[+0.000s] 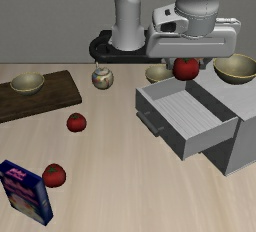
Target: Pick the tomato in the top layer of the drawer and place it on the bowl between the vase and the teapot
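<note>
My gripper (186,64) hangs below the white hand at the upper right of the exterior view, shut on a red tomato (186,70). The tomato is held in the air above the far end of the open top drawer (188,118), whose ribbed inside looks bare. Just left of the tomato a tan bowl (157,74) sits on the table, partly covered by the hand. Farther left stands a small round teapot (102,76). A second tan bowl (236,69) rests on top of the grey cabinet (238,136) to the right.
A dark wooden board (45,94) at the left carries another bowl (28,82). Two more tomatoes (76,122) (54,174) lie on the table. A blue box (27,189) stands at the front left. The drawer juts out toward the table's middle.
</note>
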Controlling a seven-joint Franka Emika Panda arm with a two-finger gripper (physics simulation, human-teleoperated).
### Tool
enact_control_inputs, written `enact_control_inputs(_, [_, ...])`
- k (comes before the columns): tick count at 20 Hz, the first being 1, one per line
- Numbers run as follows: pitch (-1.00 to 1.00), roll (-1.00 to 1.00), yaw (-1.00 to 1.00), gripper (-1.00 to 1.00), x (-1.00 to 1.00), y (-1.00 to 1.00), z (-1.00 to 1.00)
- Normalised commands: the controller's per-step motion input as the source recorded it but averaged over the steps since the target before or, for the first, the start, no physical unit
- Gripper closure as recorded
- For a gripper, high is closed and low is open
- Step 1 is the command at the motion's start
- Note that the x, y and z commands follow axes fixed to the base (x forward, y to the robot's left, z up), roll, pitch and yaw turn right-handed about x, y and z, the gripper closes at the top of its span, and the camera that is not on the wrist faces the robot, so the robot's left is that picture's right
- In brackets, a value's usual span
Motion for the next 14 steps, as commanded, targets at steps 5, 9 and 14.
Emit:
enact_control_inputs(5, [0.0, 0.0, 0.0, 1.0, -1.0, 0.0, 0.0])
enact_control_inputs(9, [0.0, 0.0, 0.0, 1.0, -1.0, 0.0, 0.0])
enact_control_inputs(14, [0.0, 0.0, 0.0, 1.0, -1.0, 0.0, 0.0])
